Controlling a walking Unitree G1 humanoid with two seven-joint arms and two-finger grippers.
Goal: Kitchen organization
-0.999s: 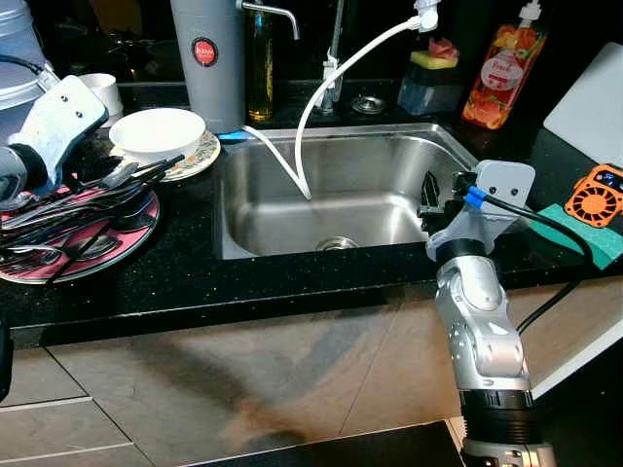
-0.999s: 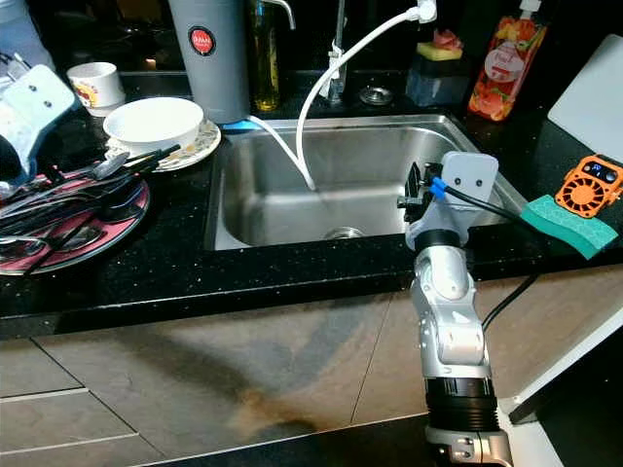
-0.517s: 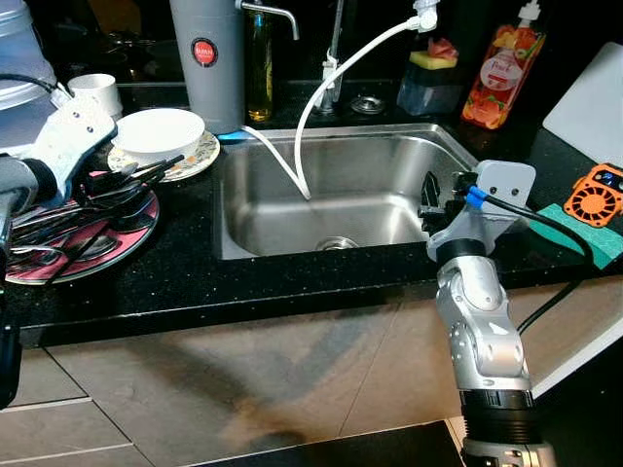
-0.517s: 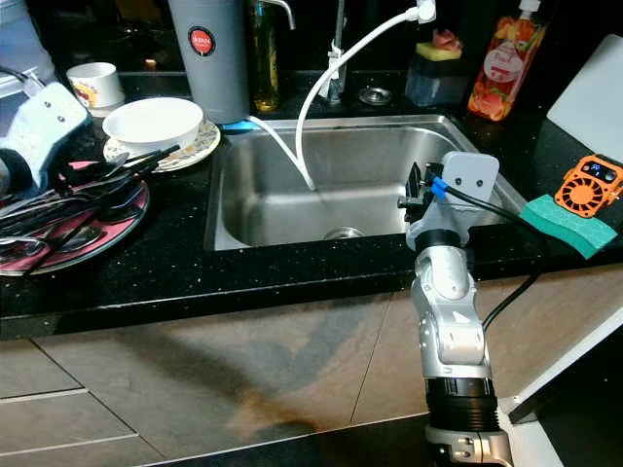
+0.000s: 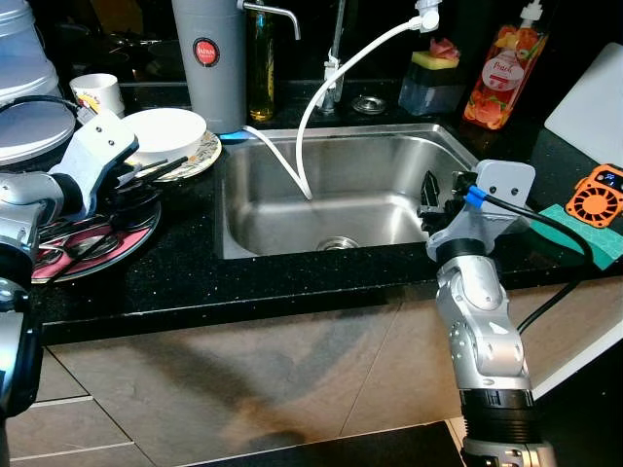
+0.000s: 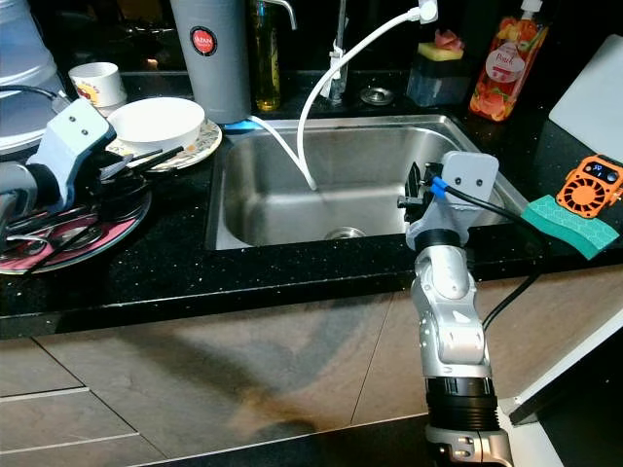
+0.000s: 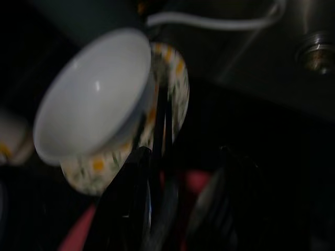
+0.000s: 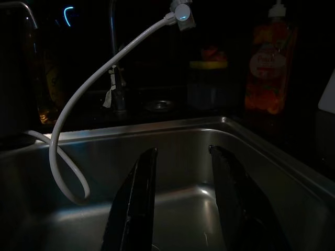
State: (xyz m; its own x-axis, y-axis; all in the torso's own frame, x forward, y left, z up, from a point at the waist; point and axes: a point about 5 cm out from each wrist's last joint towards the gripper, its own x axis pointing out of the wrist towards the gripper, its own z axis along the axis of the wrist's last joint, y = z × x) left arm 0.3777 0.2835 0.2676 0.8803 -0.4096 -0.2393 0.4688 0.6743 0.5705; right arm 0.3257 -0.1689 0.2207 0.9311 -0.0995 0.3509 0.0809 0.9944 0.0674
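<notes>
orange fan (image 5: pixel 594 194), green sponge (image 5: pixel 595 239), white board (image 5: pixel 588 103)

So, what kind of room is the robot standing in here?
Most likely a home kitchen. A stainless sink is set in a black counter, a white bowl sits on a patterned plate beside it, and an orange soap bottle stands behind.

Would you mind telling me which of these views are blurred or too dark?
Left wrist view: motion-blurred and dim around the bowl. Right wrist view: sharp but dark, sink faintly lit behind the open right claw. Both eye views: clear, well lit.
</notes>
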